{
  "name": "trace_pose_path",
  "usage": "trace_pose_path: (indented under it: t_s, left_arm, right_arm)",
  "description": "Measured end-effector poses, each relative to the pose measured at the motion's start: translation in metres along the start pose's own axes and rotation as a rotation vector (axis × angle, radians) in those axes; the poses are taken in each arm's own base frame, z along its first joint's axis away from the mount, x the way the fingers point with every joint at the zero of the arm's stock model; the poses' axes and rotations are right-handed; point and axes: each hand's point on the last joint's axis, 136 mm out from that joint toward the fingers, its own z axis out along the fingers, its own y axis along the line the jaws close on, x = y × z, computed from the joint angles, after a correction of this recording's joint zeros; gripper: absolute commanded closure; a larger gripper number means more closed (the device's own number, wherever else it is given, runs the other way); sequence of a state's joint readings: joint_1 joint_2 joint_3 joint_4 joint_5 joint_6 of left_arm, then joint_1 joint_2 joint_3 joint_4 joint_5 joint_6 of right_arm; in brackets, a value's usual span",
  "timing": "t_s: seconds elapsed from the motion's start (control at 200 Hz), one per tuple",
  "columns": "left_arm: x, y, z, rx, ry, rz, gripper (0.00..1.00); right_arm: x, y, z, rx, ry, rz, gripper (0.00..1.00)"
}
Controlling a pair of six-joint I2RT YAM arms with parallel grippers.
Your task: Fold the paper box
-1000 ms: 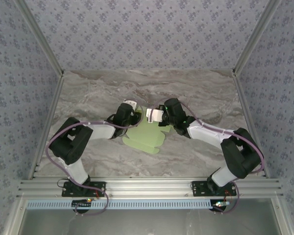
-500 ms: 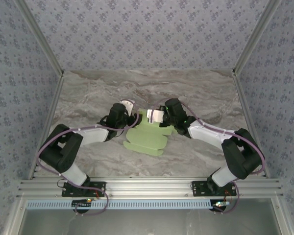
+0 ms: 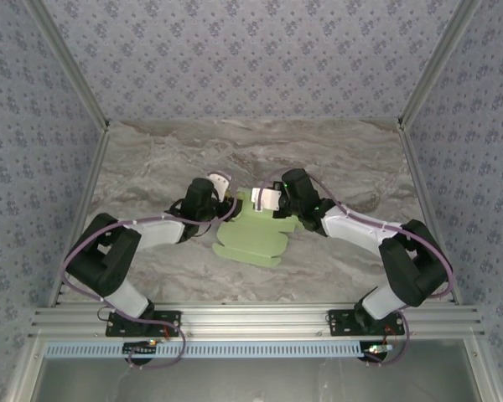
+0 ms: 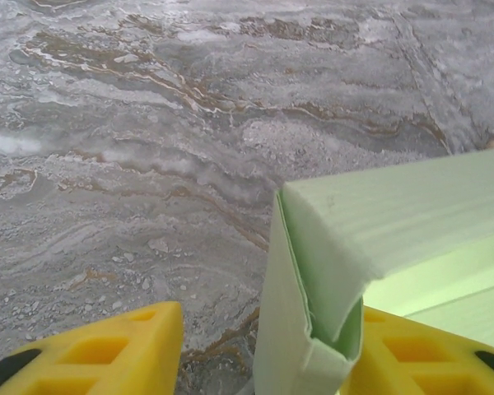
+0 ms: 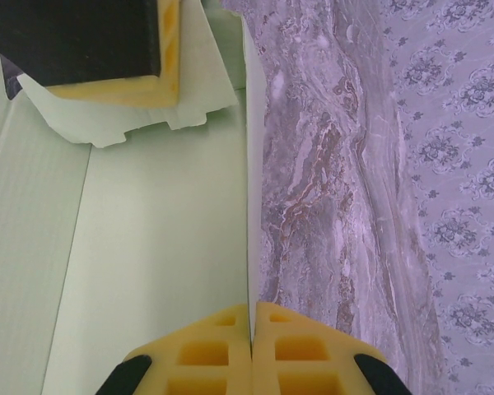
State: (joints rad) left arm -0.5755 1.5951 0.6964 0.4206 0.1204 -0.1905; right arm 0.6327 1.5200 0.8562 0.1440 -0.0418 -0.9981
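The left fingers (image 4: 107,350) stand partly apart, their yellow pads low in the left wrist view. A raised, folded corner of the paper box (image 4: 313,280) is between them. The card sits against the pad on the right of that view, and a strip of bare marbled desk (image 4: 148,164) shows between it and the other pad, so nothing is pinched there. From above, the pale lime-green box lies near the middle of the desk. Most of the sheet is flat, with scalloped tabs along its near edge, and its far edge is taken up where the two arms meet. In the right wrist view a black and yellow finger of the left arm rests over a notched flap at the top left. The right fingers (image 5: 230,350) are pressed together, and a thin upright edge of card runs straight into the seam between them, so they clamp a wall of the box. Right of that edge lie the grey desk and the patterned wall (image 5: 453,164)
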Motion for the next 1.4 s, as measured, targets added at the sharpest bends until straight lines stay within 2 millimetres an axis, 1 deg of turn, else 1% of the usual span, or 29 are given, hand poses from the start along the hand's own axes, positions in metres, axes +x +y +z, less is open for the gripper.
trace_pose_path:
  t_s: [0.09,0.245,0.48,0.714,0.894,0.944,1.154,1.399]
  left_arm:
    - [0.001,-0.002,0.0,0.014,0.006,0.0,0.61]
    - [0.004,-0.003,0.001,0.029,0.015,0.002,0.66]
    - [0.022,0.001,0.013,0.034,0.058,-0.014,0.75]
    - [0.016,0.003,0.018,0.018,0.022,-0.053,0.84]
    - [0.01,0.006,0.02,-0.006,-0.012,-0.091,0.81]
    - [0.009,0.006,0.021,-0.019,-0.02,-0.102,0.79]
    - [0.008,0.01,0.026,-0.118,-0.048,-0.131,0.76]
    - [0.005,0.018,0.033,-0.218,-0.074,-0.143,0.78]
  right_arm:
    - [0.0,0.0,0.0,0.0,0.0,0.0,1.0]
    - [0.0,0.001,0.0,-0.003,0.002,0.0,1.0]
    - [0.001,0.003,0.0,-0.011,0.005,-0.001,1.0]
    - [0.001,0.003,0.0,-0.007,0.015,0.004,1.0]
    - [0.0,0.001,0.0,0.006,0.018,0.016,1.0]
    - [0.0,0.001,0.0,0.006,0.018,0.021,1.0]
    - [-0.001,0.003,0.002,0.006,0.019,0.044,1.0]
    - [-0.002,0.002,0.002,0.013,0.014,0.056,1.0]
